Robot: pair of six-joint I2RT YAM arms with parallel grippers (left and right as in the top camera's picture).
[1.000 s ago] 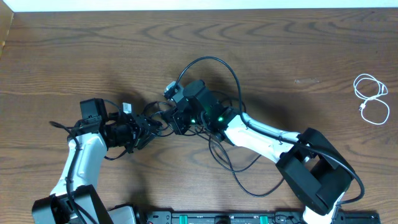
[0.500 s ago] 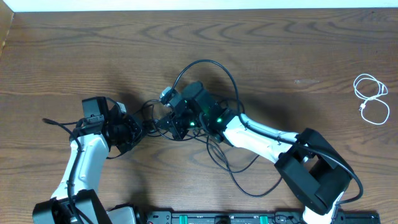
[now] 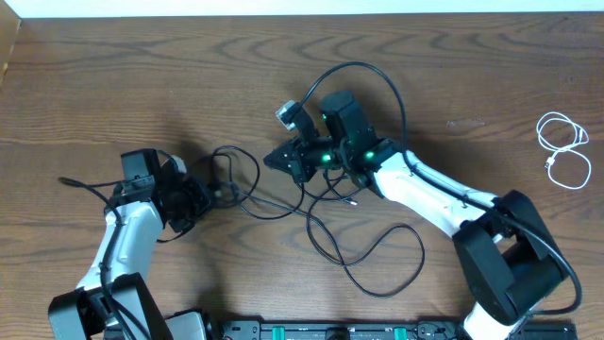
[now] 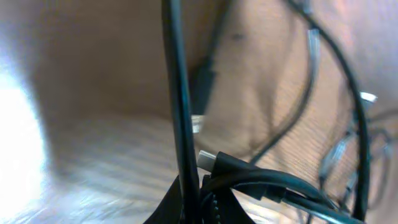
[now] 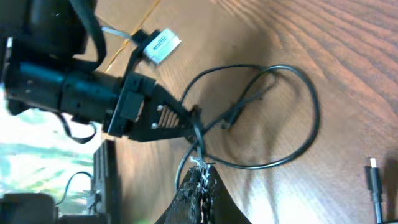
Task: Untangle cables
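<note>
Several black cables (image 3: 257, 176) lie in loose loops on the wooden table (image 3: 113, 76) between my two arms. My left gripper (image 3: 209, 195) is shut on black cables (image 4: 180, 93) at the left end of the tangle; a plug end (image 4: 208, 158) shows just beyond its jaws. My right gripper (image 3: 276, 160) is shut on a thin black cable (image 5: 198, 146) that runs slack from its tip (image 5: 199, 173) to the left gripper (image 5: 189, 115). A wide loop (image 5: 314, 118) rests flat on the wood past it. The white cable (image 3: 563, 151) lies coiled far right, apart from the others.
A black rail (image 3: 330, 331) runs along the table's near edge between the arm bases. The table's left edge (image 3: 8, 47) shows at the upper left. A thicker black wire (image 3: 377, 71) arcs over the right wrist.
My left gripper has closed on the black cables and shifted slightly left. My right gripper has moved right and away, drawing the tangle apart and spreading the loops.
</note>
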